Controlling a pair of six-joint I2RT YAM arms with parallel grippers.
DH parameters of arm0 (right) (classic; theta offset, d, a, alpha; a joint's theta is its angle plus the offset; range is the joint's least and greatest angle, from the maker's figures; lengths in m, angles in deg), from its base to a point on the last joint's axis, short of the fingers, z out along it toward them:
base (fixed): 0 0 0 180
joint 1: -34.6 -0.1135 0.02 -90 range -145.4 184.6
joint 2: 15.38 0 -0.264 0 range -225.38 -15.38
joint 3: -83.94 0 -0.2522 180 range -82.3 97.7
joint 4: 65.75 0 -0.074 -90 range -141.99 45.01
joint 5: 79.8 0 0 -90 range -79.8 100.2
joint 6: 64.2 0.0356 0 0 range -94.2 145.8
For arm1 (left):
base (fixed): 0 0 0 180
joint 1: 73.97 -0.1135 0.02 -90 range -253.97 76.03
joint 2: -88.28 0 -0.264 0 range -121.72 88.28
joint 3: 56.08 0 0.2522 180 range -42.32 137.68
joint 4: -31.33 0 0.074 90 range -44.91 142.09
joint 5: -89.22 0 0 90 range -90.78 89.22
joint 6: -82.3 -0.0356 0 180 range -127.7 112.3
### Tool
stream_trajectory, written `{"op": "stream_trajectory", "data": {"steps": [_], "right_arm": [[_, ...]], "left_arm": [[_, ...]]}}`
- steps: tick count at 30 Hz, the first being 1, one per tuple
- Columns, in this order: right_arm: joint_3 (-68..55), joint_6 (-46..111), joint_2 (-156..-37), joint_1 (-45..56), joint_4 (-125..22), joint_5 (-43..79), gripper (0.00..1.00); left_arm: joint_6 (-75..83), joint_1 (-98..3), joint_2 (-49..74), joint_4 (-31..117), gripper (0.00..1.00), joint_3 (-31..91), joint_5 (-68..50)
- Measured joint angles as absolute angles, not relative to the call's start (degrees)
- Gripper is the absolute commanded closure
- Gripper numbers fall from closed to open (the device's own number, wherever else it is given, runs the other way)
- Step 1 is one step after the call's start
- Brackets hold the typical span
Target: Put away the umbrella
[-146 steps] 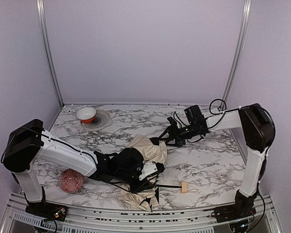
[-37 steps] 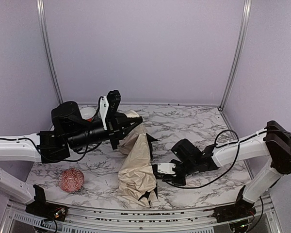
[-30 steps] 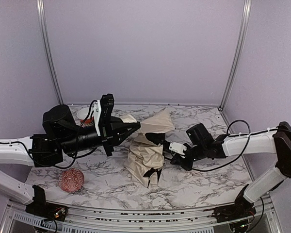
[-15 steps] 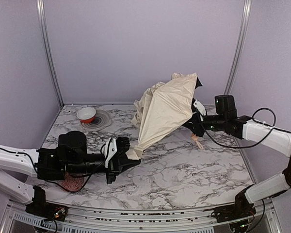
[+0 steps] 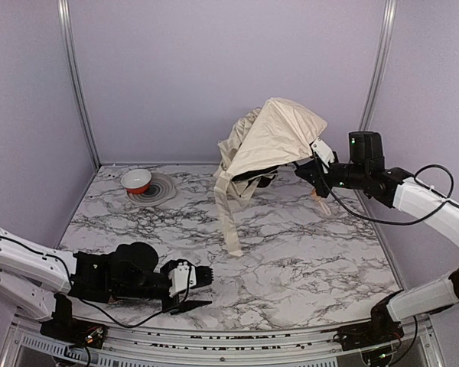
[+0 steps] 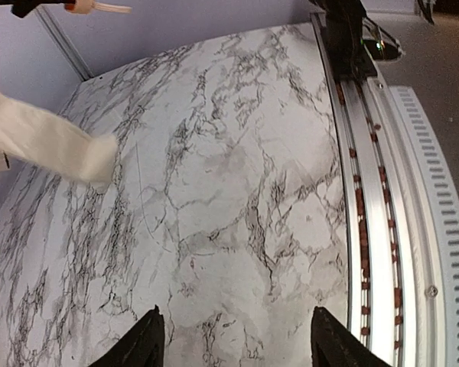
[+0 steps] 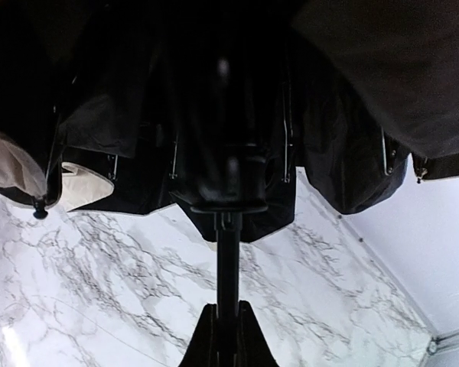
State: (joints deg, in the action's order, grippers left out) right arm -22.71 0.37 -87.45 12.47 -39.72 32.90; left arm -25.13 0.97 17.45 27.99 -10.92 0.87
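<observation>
Cream-beige fabric of the umbrella (image 5: 279, 134) hung bunched and half-collapsed, up and to the left of the right jaws, well above the desk (image 5: 314, 260). Right jaws were clamped on the thin black shaft (image 7: 228, 252), plain in the wrist view. That pinch was the only support. Left jaws stood well apart with nothing between them, low over the near edge of the desk. The umbrella sat high and well beyond them.

One long strip of fabric (image 5: 229, 222) trailed down from the canopy, below and left of the right jaws. Its end lay at desk level ahead of the left jaws and apart from them. Could not tell whether it touched the marble.

Risks, as judged:
- Weight sat off to one side of a narrow grip on a slim shaft. The shaft could twist or slide in the right jaws, and the whole thing could swing or drop.
- Ribs (image 7: 287, 145) hung loose under the dark lining. Any jolt could let the canopy flop open or fold unevenly.
- The trailing strip could drag on the desk or catch on the left jaws when either arm moves.
- A carry leftward from the right jaws could sweep the strip across the bowl (image 5: 136, 180) at the far corner.
- With the left jaws so far off, a slip would go uncaught.
</observation>
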Motion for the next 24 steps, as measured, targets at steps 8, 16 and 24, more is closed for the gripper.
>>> {"op": "stream_trajectory", "data": {"steps": [8, 16, 24], "right_arm": [[-18.8, -7.3, -84.5, 12.6, -38.1, 24.1, 1.00], [-18.8, -21.4, -79.1, 11.8, -37.7, 20.1, 1.00], [-18.3, -31.4, -77.5, 5.6, -35.1, 22.5, 1.00]], "left_arm": [[-27.4, 4.2, 13.0, 30.5, 0.27, -11.5, 7.6], [-25.6, 2.3, 18.5, 30.6, 0.16, -12.1, 10.4], [-21.4, -1.4, 23.9, 20.3, 0.11, -9.5, 3.7]]}}
